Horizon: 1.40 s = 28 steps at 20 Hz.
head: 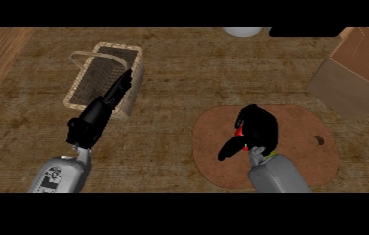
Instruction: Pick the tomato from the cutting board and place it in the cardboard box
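We see a red tomato (238,130) under our black right hand (259,126), on a reddish-brown cutting board (302,156). Beside our black left hand (97,116), the wicker basket (90,83) is tan with a dark woven mesh inside.

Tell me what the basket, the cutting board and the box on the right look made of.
Basket: woven wicker or cane, judging by its tan rim and open-mesh walls. Cutting board: probably wood, matt and evenly reddish-brown; no grain shows, so this is uncertain. Box: cardboard, judging by its flat, dull tan-brown panels.
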Available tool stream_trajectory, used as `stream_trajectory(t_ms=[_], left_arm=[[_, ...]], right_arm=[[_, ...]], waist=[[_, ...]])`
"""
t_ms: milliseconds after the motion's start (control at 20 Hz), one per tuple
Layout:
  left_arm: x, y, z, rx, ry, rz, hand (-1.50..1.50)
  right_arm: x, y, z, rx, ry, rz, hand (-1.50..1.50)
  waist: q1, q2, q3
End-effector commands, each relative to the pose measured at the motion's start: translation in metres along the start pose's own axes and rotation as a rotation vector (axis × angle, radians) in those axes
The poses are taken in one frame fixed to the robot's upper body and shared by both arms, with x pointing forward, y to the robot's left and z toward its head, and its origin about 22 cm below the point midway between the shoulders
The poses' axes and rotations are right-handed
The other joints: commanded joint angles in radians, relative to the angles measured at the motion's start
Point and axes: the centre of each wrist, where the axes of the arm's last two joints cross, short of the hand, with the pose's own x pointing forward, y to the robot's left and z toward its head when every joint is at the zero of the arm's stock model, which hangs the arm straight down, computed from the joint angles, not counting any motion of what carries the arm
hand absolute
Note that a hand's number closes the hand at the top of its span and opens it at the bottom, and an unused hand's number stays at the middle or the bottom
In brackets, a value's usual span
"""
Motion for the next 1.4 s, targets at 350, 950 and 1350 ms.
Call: stream_trajectory(t_ms=[350, 950, 1350], left_arm=[[-0.006, 0.001, 0.001, 0.012, 0.031, 0.015, 0.0], [-0.014, 0.014, 0.017, 0.088, 0.049, 0.005, 0.0], [-0.007, 0.019, 0.016, 0.124, 0.044, 0.003, 0.0]], right_arm=[[-0.054, -0.034, 0.024, 0.038, -0.961, 0.323, 1.5], [-0.158, -0.148, -0.001, -0.118, -1.377, 0.241, 1.5], [-0.236, -0.229, -0.019, -0.176, -1.441, -0.037, 1.5]], waist=[[-0.017, -0.008, 0.013], [-0.097, -0.001, 0.016], [-0.112, 0.0, 0.014]])
